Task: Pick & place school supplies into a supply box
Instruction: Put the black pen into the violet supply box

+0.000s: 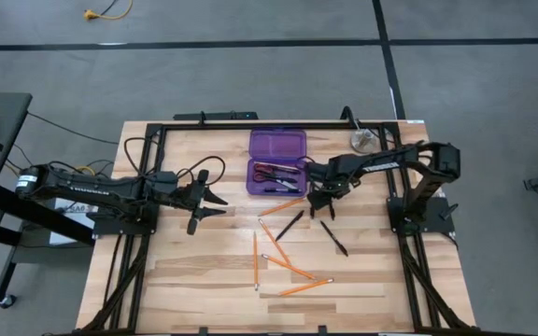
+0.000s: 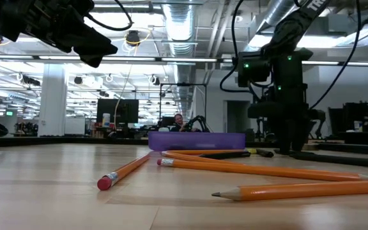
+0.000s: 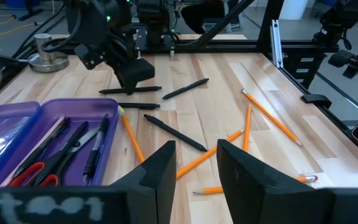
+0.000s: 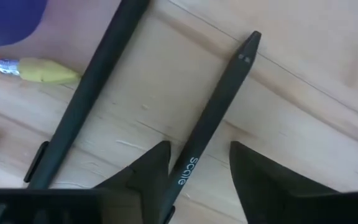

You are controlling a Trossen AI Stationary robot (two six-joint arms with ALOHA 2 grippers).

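Two grippers hang over the table, both with jaws spread. Left gripper [image 1: 211,198] hovers empty, well apart from the purple supply box [image 1: 277,161] lying open to its right (red-handled scissors [image 3: 30,174] and pens already inside). Right gripper [image 4: 197,165], low beside the box's front corner, straddles a black pen [image 4: 219,102] on the wood, fingers either side without pinching it; a second pen [image 4: 89,87] lies alongside. Orange pencils [image 1: 288,269] are scattered nearer the front edge.
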